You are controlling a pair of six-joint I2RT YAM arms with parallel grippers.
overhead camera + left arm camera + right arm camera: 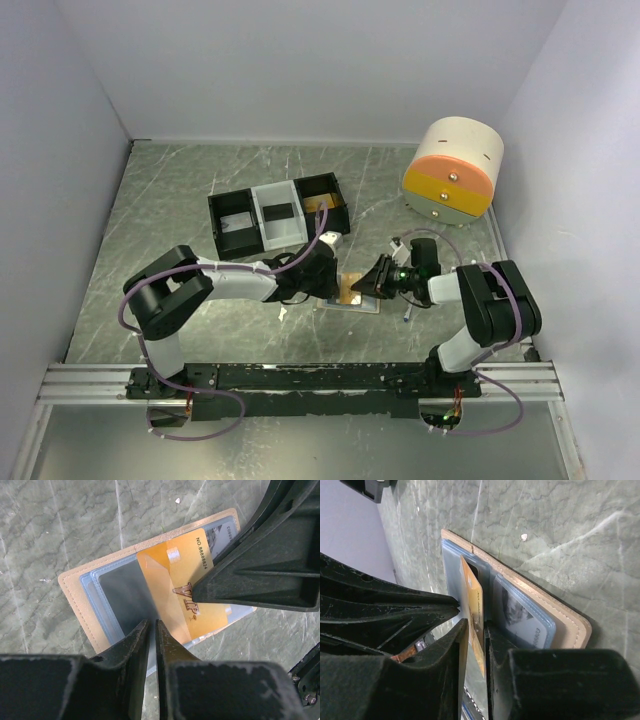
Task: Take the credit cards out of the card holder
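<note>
The tan card holder [75, 595] lies open on the table, its pale blue inside facing up; it also shows in the top view [358, 298] and the right wrist view [560, 615]. A gold VIP card [175, 575] sticks partway out of its middle pocket. My right gripper [476, 622] is shut on this gold card [472, 595], which stands edge-on between the fingers. A second, greyish card [520, 617] sits in the far pocket. My left gripper [151, 624] is shut, its tips resting on the holder's clear pocket. In the top view the left gripper [328, 282] and right gripper [373, 280] meet over the holder.
A black-and-white three-compartment tray [278, 215] stands behind the holder. A round cream drawer unit with orange and green fronts [455, 170] stands at the back right. White walls close in the table on three sides.
</note>
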